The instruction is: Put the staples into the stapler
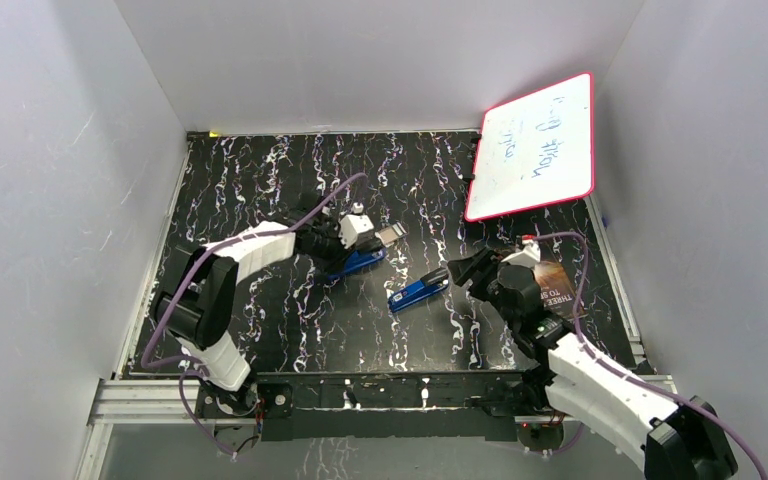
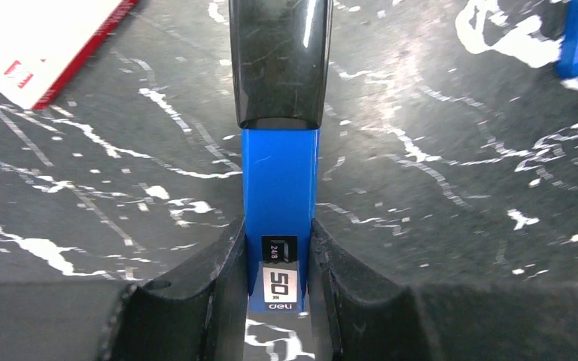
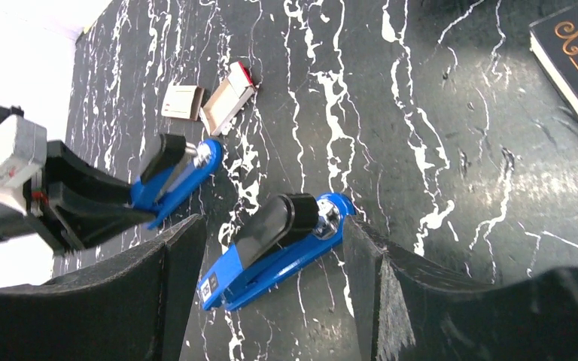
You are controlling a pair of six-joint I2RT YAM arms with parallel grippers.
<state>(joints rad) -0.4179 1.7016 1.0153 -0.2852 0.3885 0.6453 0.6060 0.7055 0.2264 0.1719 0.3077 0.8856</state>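
Stapler one (image 2: 279, 180) is blue with a black top. The left gripper (image 2: 278, 235) is squeezing one end of it, with a black finger (image 2: 222, 278) pressed on each side. A little sticker (image 2: 279, 274) on that end says "24/6", "50" and "deli". This stapler lies on the black table (image 1: 260, 180) with white streaks, just beside a small red-and-white box (image 3: 229, 101). The box is open, and a tan card tray (image 3: 182, 101) sits just beside it. Whether any staples are inside either one is too small to tell. Blue stapler two (image 3: 271, 252) lies a bit further from the box, toward the right arm. The right gripper (image 3: 271, 233) hangs over it with its fingers wide apart, touching nothing. Well away from the box, under the right arm, is a dark book (image 1: 558, 285) with "THREE TO" on it. A red-edged whiteboard (image 1: 535, 145) leans far from the box, and its scribbles are too messy to read.
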